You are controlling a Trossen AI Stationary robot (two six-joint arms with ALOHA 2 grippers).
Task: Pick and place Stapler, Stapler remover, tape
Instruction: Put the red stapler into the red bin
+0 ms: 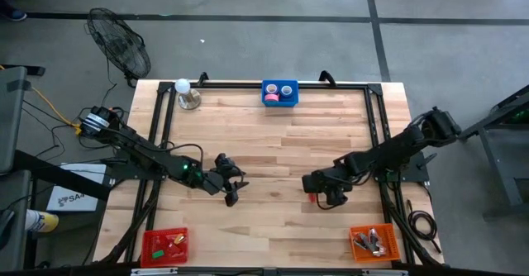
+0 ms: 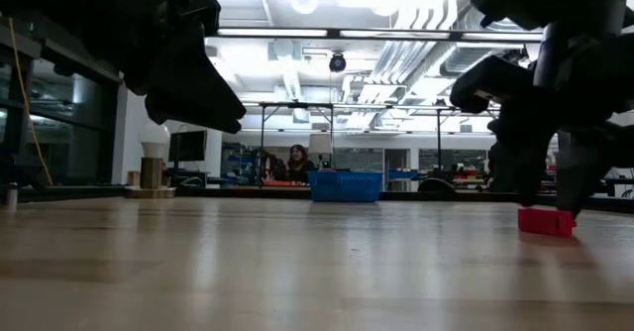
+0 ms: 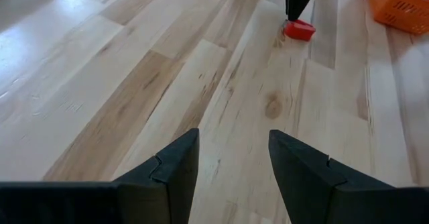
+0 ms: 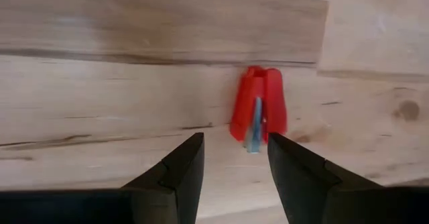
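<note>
Overhead, right hand [image 4: 231, 160], fingers spread, half hides the red stapler remover [image 4: 258, 113].

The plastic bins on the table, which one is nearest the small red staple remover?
The orange bin at the table's front right corner. The red staple remover lies just under the right tool, closer to it than to the blue bin or red bin.

A robotics lab: a pale wooden plank table [image 1: 273, 152] on a grey concrete floor [image 1: 273, 28], with exposed ceiling ducts [image 2: 416, 58], strip lights and cluttered workbenches [image 2: 267, 177] behind.
</note>
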